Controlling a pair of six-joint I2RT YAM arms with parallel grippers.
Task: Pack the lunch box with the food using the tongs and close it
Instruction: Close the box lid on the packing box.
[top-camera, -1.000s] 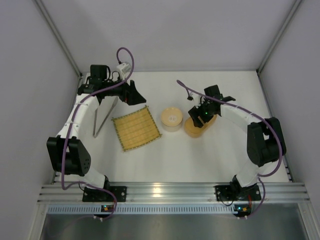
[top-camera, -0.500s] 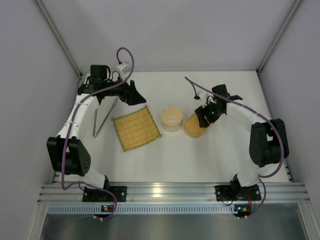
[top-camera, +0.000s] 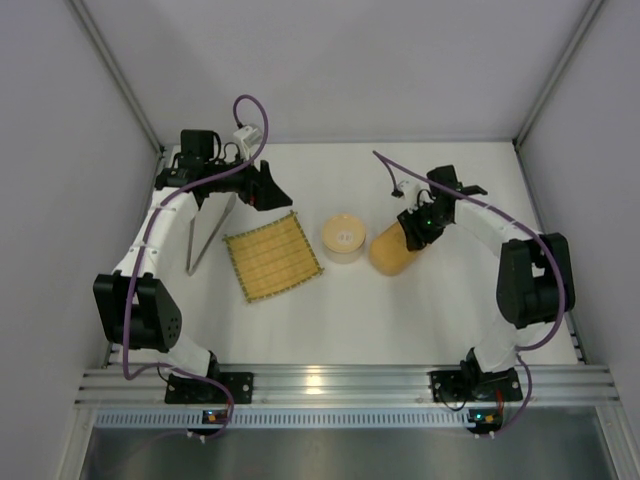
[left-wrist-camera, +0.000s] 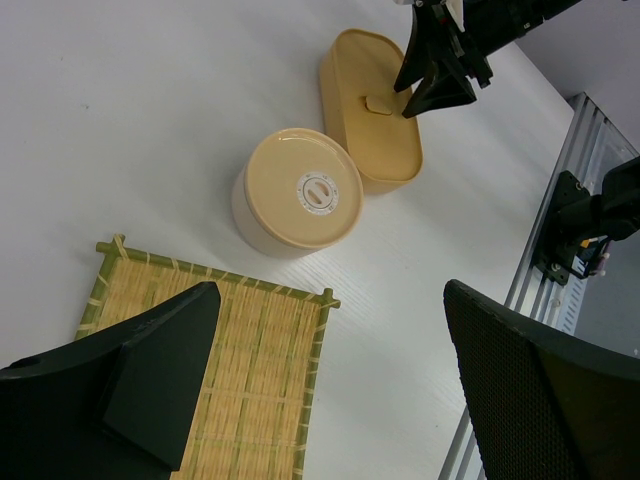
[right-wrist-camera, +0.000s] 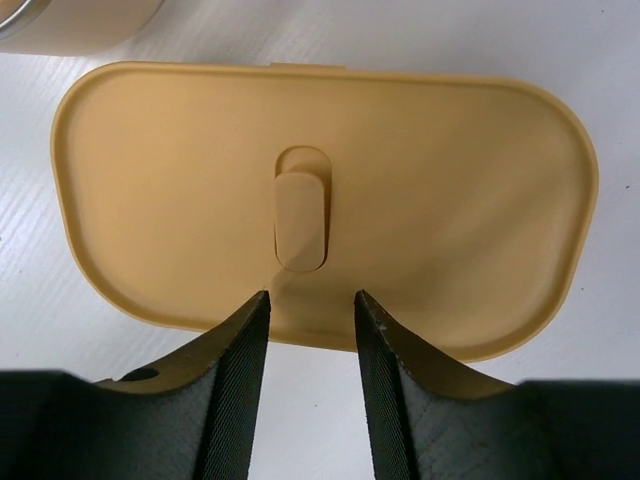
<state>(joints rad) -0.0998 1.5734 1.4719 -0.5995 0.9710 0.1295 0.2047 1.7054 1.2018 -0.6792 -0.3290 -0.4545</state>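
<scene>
A: From above, where does the lunch box (top-camera: 388, 256) sit?

B: On the white surface (top-camera: 330, 310), right of centre, its lid on. A round tan container (top-camera: 343, 238) stands just beside it on the left, and a woven mat (top-camera: 272, 257) lies further left.

A: And the tongs (top-camera: 207, 235)?

B: Flat on the surface, left of the mat and apart from it, below the left pincer (top-camera: 268, 190). That pincer hangs over the far left corner, spread wide, with nothing in it.

A: The right pincer (top-camera: 413, 234)?

B: Over the far end of the lunch box. From this height I cannot tell its gap.

A: What does the left wrist camera give?

B: Its own two dark fingers (left-wrist-camera: 160, 380) stand far apart at the bottom of the frame, the mat's corner between them. Beyond are the round container and then the lunch box, side by side and nearly touching. The right pincer's tips point down beside the small centre mark (left-wrist-camera: 378, 101) on the lid.

A: Touching it?

B: Too small to say.

A: And the right wrist camera?

B: The oblong lid (right-wrist-camera: 450, 200) fills the frame, with the raised mark in the middle. The two fingertips are drawn to a narrow gap at the lid's near edge, short of the mark. Only the lid shows through that gap; nothing is held.
</scene>
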